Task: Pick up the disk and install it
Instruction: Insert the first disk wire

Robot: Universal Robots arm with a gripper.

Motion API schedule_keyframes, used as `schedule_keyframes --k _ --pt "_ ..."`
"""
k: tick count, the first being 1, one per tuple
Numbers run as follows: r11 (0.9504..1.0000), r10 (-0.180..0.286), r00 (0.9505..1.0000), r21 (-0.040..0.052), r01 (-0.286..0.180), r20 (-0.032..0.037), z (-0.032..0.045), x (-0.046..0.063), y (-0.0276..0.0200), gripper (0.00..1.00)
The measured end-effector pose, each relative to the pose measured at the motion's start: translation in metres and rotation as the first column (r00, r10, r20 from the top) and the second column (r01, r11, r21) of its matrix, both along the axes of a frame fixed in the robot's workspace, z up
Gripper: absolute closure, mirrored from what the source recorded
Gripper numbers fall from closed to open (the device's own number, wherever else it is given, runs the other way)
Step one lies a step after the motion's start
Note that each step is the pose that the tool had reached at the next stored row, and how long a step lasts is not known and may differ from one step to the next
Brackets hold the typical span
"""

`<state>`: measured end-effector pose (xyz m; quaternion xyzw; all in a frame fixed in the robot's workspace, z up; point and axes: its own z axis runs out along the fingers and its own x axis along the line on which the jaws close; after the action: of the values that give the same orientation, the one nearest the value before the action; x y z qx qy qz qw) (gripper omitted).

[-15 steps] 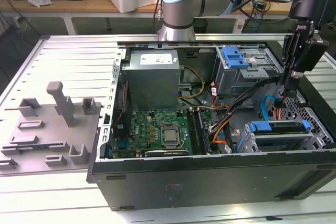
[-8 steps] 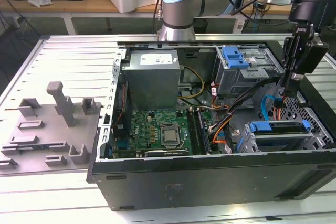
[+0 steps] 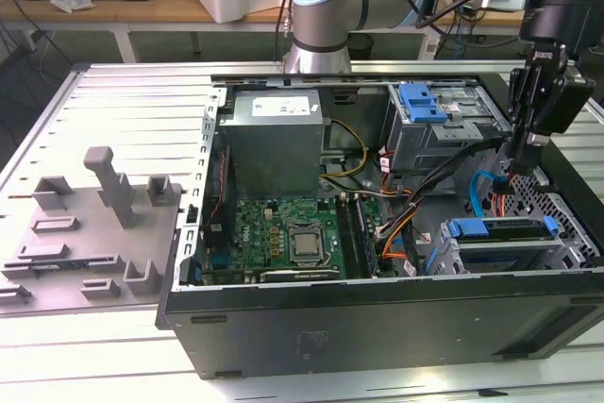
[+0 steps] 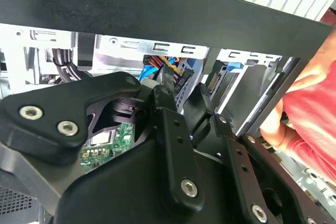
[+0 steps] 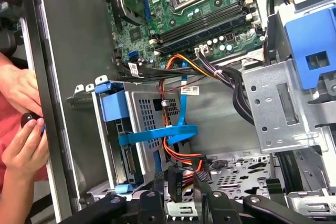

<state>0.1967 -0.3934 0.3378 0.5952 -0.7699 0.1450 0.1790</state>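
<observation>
Disk [image 3: 500, 230] in its blue frame sits slotted in the metal cage [image 3: 450, 261] at the near corner of the open computer case [image 3: 377, 313], on the exterior view's right. Just beyond it the gripper [image 3: 517, 169] hangs from the arm [image 3: 326, 7], pointing down at a slant among cables [image 3: 406, 224]; whether it pinches anything cannot be told.
</observation>
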Motion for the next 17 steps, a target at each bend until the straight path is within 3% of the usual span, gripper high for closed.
schedule_keyframes --k 8,17 --pt "1.0 0.0 1.0 -0.0008 0.0 -0.0001 -0.002 -0.0007 -0.0001 0.64" --pt "1.0 0.0 1.0 -0.0016 0.0 -0.0005 -0.0025 -0.0012 -0.0033 0.64"
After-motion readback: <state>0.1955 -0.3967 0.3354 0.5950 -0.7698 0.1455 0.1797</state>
